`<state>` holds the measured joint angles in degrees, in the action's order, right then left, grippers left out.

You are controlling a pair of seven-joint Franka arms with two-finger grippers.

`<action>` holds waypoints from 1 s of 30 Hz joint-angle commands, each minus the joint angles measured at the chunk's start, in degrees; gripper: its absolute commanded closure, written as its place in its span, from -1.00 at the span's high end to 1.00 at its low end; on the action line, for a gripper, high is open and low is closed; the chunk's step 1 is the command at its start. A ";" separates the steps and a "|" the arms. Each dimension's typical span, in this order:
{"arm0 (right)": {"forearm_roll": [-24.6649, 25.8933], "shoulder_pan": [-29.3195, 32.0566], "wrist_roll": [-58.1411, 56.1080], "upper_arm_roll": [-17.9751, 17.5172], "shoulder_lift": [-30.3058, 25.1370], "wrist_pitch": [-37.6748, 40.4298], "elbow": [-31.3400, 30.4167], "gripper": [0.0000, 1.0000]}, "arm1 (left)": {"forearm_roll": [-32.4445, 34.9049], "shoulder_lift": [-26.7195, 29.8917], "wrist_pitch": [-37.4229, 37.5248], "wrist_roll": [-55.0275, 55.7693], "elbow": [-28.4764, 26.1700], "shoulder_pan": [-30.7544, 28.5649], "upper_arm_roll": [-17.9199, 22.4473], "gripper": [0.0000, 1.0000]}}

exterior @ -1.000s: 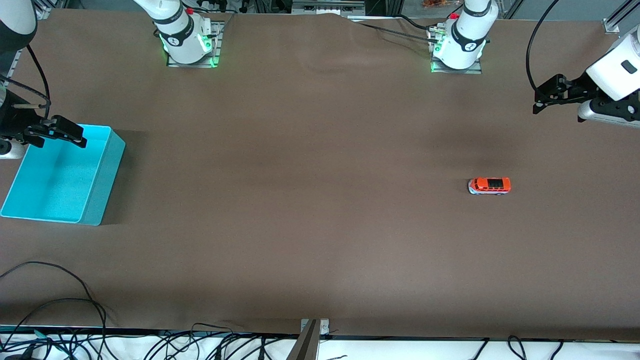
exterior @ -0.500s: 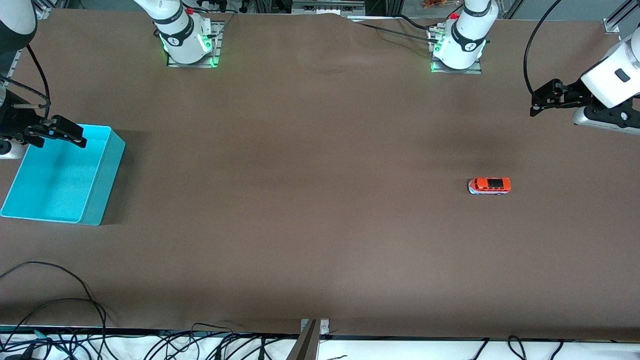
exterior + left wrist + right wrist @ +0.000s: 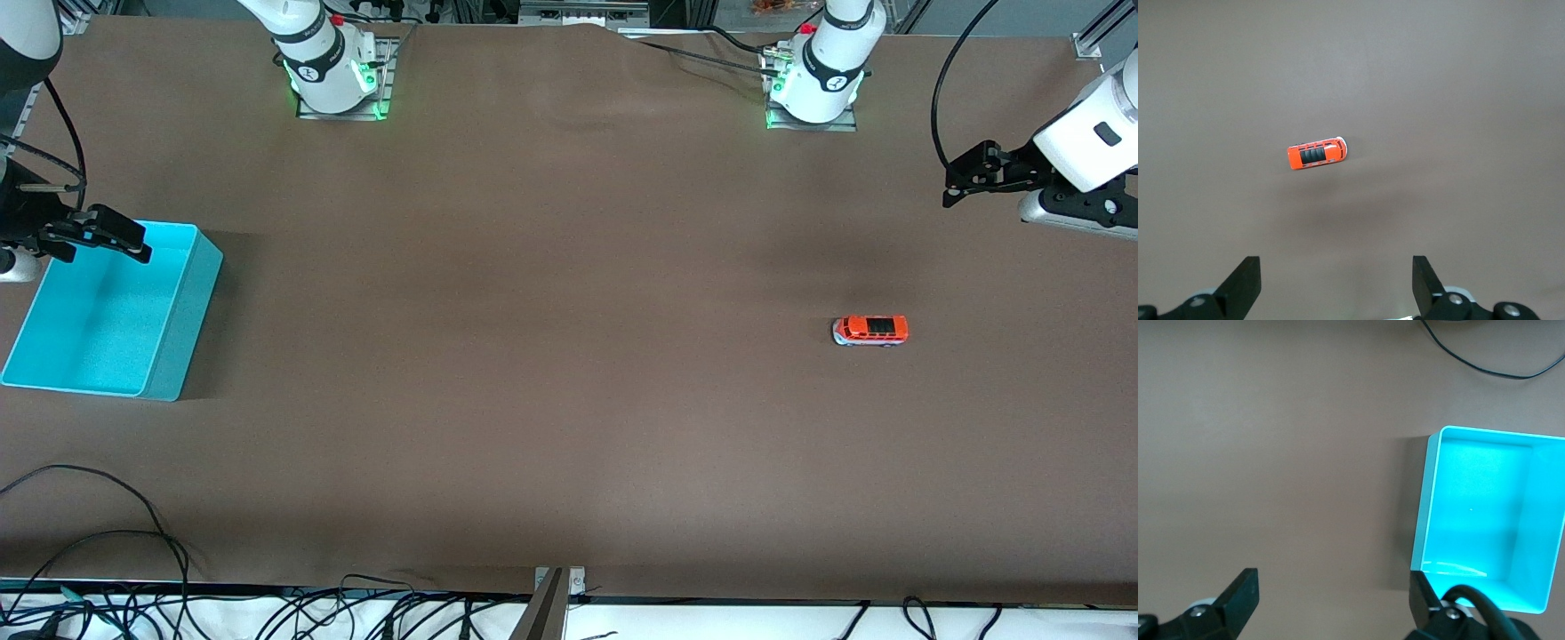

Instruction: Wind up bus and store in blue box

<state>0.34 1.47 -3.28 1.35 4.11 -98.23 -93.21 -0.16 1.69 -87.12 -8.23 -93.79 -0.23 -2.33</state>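
The small orange bus [image 3: 871, 330] stands alone on the brown table toward the left arm's end; it also shows in the left wrist view [image 3: 1316, 153]. The blue box [image 3: 188, 320] sits empty at the right arm's end and shows in the right wrist view [image 3: 1423, 513]. My left gripper [image 3: 949, 183] is open and empty in the air over bare table at the left arm's end, apart from the bus; its fingers [image 3: 1245, 283] frame bare table. My right gripper [image 3: 138, 244] is open and empty over the box's edge nearest the bases.
Both arm bases [image 3: 333, 76] stand along the table edge farthest from the front camera. Loose cables [image 3: 107, 533] lie at the table edge nearest that camera, by the right arm's end. A cable [image 3: 1485, 360] also shows in the right wrist view.
My left gripper has barely moved. My right gripper has barely moved. The bus and the box have not moved.
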 commanded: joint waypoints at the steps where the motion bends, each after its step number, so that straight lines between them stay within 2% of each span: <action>1: 0.63 -0.15 -0.23 -0.38 0.10 0.85 2.06 1.00 | 1.39 -0.98 1.43 -0.12 2.20 -0.12 -0.40 1.00; 7: 0.63 -0.15 -0.41 -0.56 0.11 1.20 3.64 1.00 | 1.39 -1.07 0.99 -6.61 2.20 -0.38 -0.22 1.00; 15: 0.63 -0.15 -0.41 -0.65 0.11 1.20 3.64 1.00 | 1.39 -3.71 -1.29 -21.10 2.03 -2.14 0.04 1.00; 19: 0.63 -0.15 -0.41 -0.65 0.11 1.20 3.64 1.00 | 4.11 -5.11 -3.23 -27.70 1.24 -2.67 -0.13 1.00; 24: 0.54 -0.15 -0.41 -0.65 0.11 1.20 3.64 1.00 | 5.88 -6.35 -7.61 -34.29 -1.48 -3.54 -0.13 1.00; 30: 0.54 -0.24 -0.41 -0.65 0.11 1.20 3.64 1.00 | 5.70 -6.35 -15.61 -44.40 -7.89 -4.69 -0.13 1.00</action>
<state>0.34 1.35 -3.28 0.86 4.08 -98.10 -90.63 4.56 -5.19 -97.21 -44.95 -96.73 -3.86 -2.19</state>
